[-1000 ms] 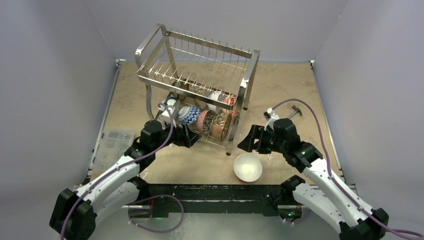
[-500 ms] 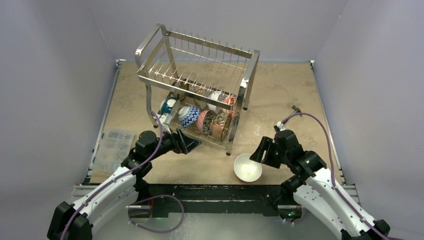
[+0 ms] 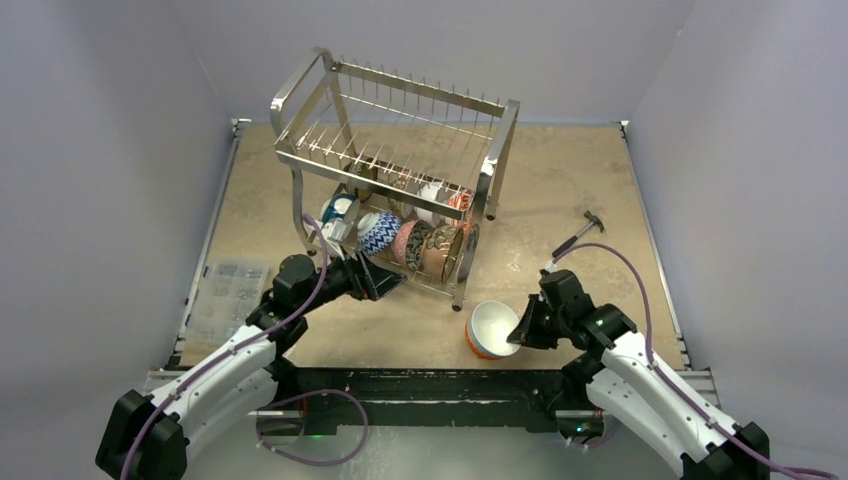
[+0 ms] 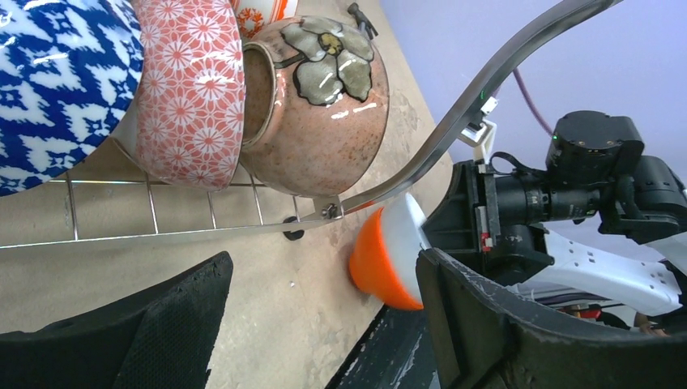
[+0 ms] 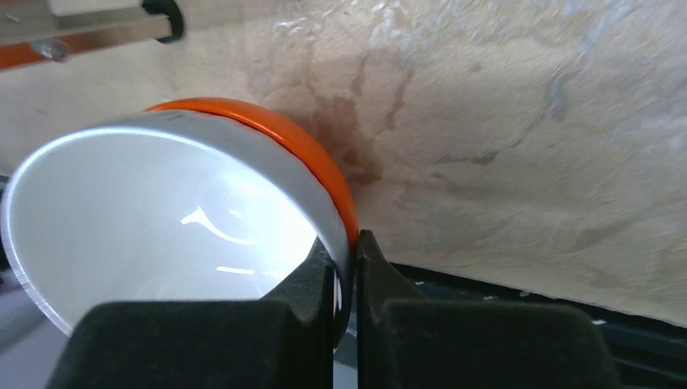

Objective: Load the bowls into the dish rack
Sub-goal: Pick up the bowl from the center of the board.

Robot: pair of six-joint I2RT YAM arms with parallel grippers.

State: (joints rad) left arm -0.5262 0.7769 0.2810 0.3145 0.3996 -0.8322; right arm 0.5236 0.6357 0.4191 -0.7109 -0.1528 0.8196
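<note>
step: right gripper (image 5: 347, 253) clamped on orange bowl (image 5: 162, 211) rim, bowl tipped
left gripper (image 3: 372, 281): jaws spread, empty
next: let go of bowl

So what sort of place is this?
Probably a robot test cell, not a kitchen: plain grey walls box in a tan tabletop, with a left arm and right arm bolted at its near edge.

- One dish rack (image 3: 385, 168), with two tiers.
- Four bowls in the front row of its lower tier: teal bowl (image 3: 337, 208), blue-and-white bowl (image 3: 378, 231), red-patterned bowl (image 3: 408, 242), tan flowered bowl (image 3: 440, 252).
- Back-row bowls (image 3: 431, 194) partly hidden; their number is unclear.
- One orange bowl (image 3: 492, 328) outside the rack.
- Two pincers: left pincer (image 3: 380, 282), right pincer (image 3: 522, 328).
- One clear parts box (image 3: 225, 290).
</note>
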